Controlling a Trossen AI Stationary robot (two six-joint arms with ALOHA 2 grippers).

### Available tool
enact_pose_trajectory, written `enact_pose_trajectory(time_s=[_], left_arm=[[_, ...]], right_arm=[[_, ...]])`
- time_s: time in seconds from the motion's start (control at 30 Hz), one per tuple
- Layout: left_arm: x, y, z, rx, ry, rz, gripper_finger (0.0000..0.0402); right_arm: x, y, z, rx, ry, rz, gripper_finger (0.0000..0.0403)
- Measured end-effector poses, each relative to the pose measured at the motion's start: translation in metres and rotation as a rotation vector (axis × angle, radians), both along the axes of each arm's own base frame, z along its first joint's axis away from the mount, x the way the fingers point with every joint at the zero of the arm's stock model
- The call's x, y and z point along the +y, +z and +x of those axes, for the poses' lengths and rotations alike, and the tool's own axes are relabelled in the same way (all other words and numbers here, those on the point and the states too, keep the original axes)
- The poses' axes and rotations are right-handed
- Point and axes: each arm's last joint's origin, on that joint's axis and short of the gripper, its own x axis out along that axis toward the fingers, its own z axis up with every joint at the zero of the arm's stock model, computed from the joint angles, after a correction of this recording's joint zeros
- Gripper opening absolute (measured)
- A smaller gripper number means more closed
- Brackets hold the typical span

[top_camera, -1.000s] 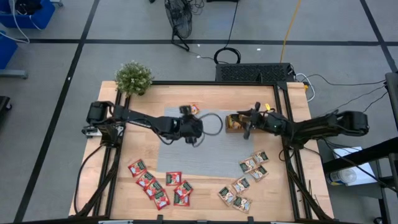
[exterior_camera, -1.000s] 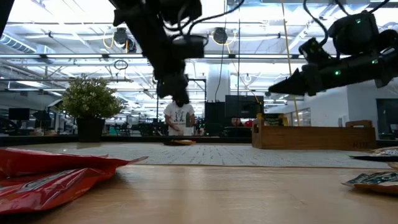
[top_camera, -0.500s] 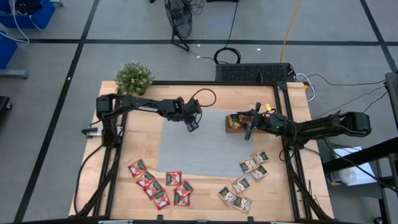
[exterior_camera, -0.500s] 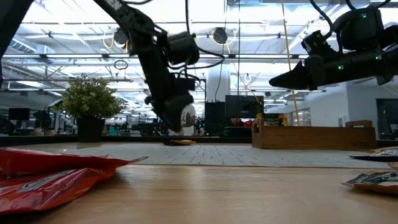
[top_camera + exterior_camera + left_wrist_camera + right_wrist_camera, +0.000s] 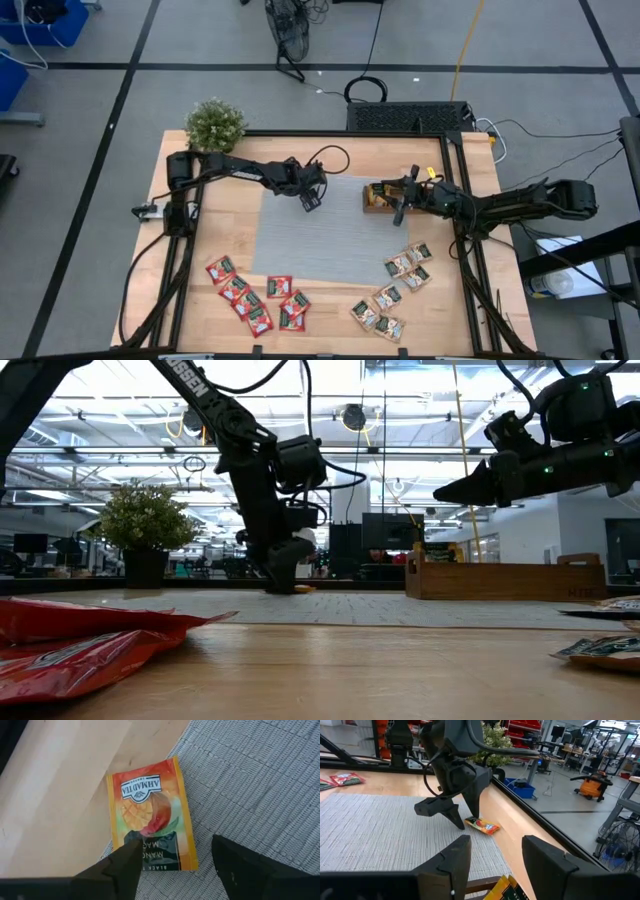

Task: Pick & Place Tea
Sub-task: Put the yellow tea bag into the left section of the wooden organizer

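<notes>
One orange sachet (image 5: 152,817) at the grey mat's (image 5: 320,235) far edge is straddled, ungripped, by the parted left gripper (image 5: 172,857); the right gripper (image 5: 492,852) is held parted, empty; most sachets (image 5: 255,300) are left near the table's (image 5: 455,320) front edge.

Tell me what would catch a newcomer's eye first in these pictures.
Probably the left end effector, fingers open, poised over an orange-yellow square tea sachet that lies half on the grey woven mat and half on bare wood at the mat's far edge. Next, the clusters of sachets along the table's near edge: red ones at the left, pale-and-green ones at the right. The right end effector hovers open at the brown wooden compartment tray.
</notes>
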Motion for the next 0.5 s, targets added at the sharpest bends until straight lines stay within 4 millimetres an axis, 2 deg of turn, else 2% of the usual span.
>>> enact_pose_trajectory(time_s=[0.2, 0.33, 0.5], left_arm=[[-0.0006, 0.0000, -0.0007, 0.000, -0.006, -0.014, 0.0188], [-0.0009, -0.0011, -0.0014, 0.008, -0.008, -0.020, 0.0123], [-0.0001, -0.0025, -0.0027, 0.023, -0.012, -0.021, 0.0019]], right_arm=[[0.0000, 0.0000, 0.0000, -0.006, -0.002, 0.016, 0.0160], [0.0000, 0.0000, 0.0000, -0.008, -0.002, 0.022, 0.0160], [0.0000, -0.0001, 0.0000, -0.008, -0.002, 0.023, 0.0160]])
